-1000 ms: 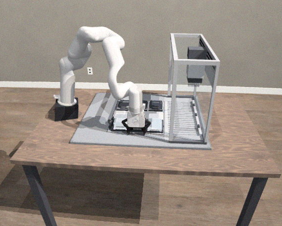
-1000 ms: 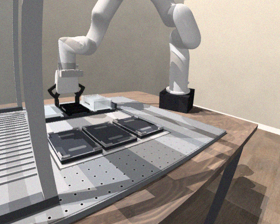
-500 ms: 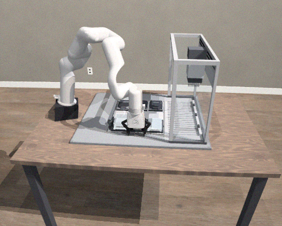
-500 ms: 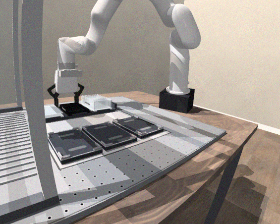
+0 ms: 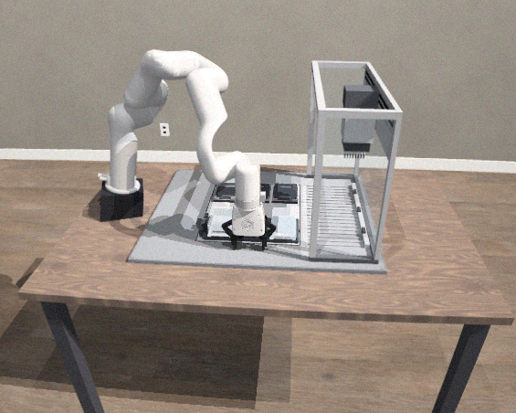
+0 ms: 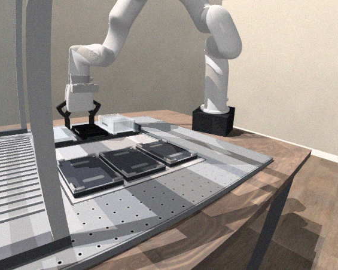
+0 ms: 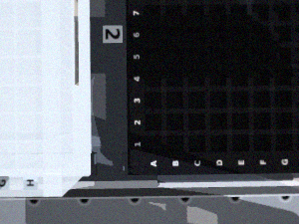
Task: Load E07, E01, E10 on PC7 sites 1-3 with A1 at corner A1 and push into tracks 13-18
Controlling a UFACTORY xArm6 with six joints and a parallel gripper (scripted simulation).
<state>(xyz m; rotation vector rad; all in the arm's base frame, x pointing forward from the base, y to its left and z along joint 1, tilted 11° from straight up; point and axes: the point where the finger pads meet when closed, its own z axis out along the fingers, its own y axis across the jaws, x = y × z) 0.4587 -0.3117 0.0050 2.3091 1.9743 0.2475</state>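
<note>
The fingers (image 6: 78,120) are spread wide, nothing held, straddling black plate E01 (image 6: 88,130) on carrier site 2. The white block E07 (image 6: 115,123) is seated beside it on site 1. Carrier PC7 (image 6: 63,143) is located on the apron, outside the rails (image 6: 12,167).

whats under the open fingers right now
A black well plate lies on the carrier beside the site 2 label, its A1 corner showing; a pale deep-well block sits alongside. The site beneath is covered.

Three nests (image 6: 131,163) – all vacant; three plates on one carrier (image 6: 63,143); one arm (image 5: 211,114).
</note>
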